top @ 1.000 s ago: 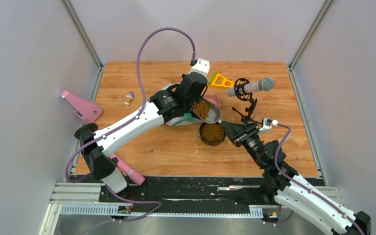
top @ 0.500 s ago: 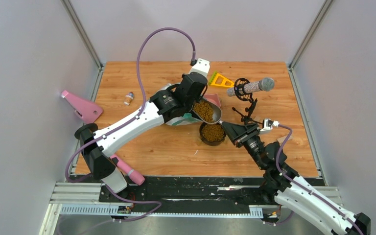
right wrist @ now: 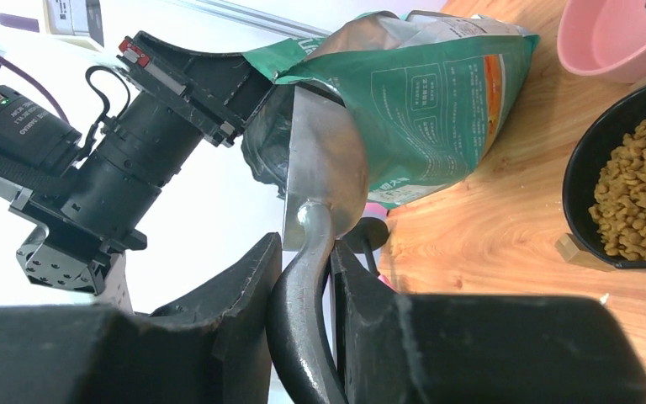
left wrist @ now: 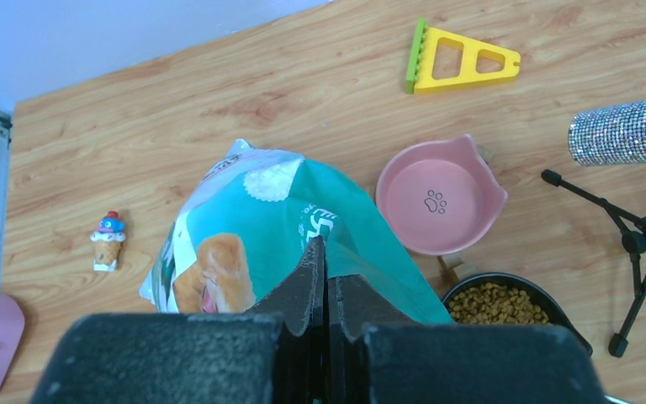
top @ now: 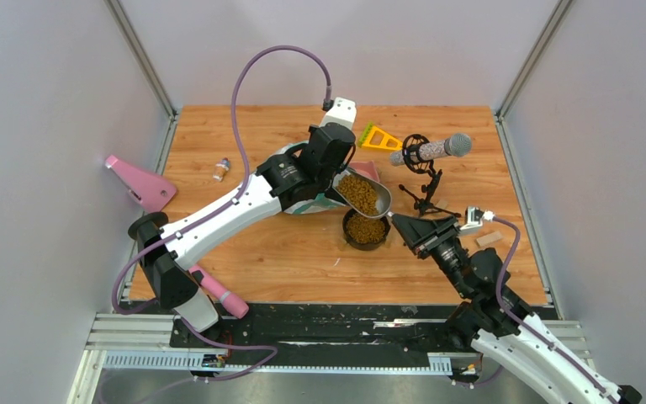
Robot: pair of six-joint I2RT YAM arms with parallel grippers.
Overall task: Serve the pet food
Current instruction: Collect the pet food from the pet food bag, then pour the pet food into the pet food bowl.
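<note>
A teal-green and white bag [left wrist: 261, 227] stands at the table's middle, and my left gripper [left wrist: 324, 252] is shut on its top edge, as the right wrist view shows where the bag [right wrist: 420, 93] hangs from it. My right gripper [right wrist: 305, 244] is shut on the handle of the grey scoop [right wrist: 324, 160]. From above, the scoop [top: 370, 195] is heaped with pet food [top: 358, 190] and hangs over the far rim of the black bowl [top: 346, 236]. That bowl holds more pet food [top: 367, 229]. The right gripper [top: 399, 220] is just right of the bowl.
A pink bowl [left wrist: 442, 198] sits behind the black bowl. A glittery microphone on a black tripod [top: 429, 151] stands close to the right. A yellow triangle [top: 378, 137], a small toy [top: 221, 169], a wooden block [top: 488, 239] and pink tools [top: 139, 183] lie around.
The right arm has drawn the loaded scoop slightly to the right, still over the black bowl. The left gripper and the bag have barely moved.
</note>
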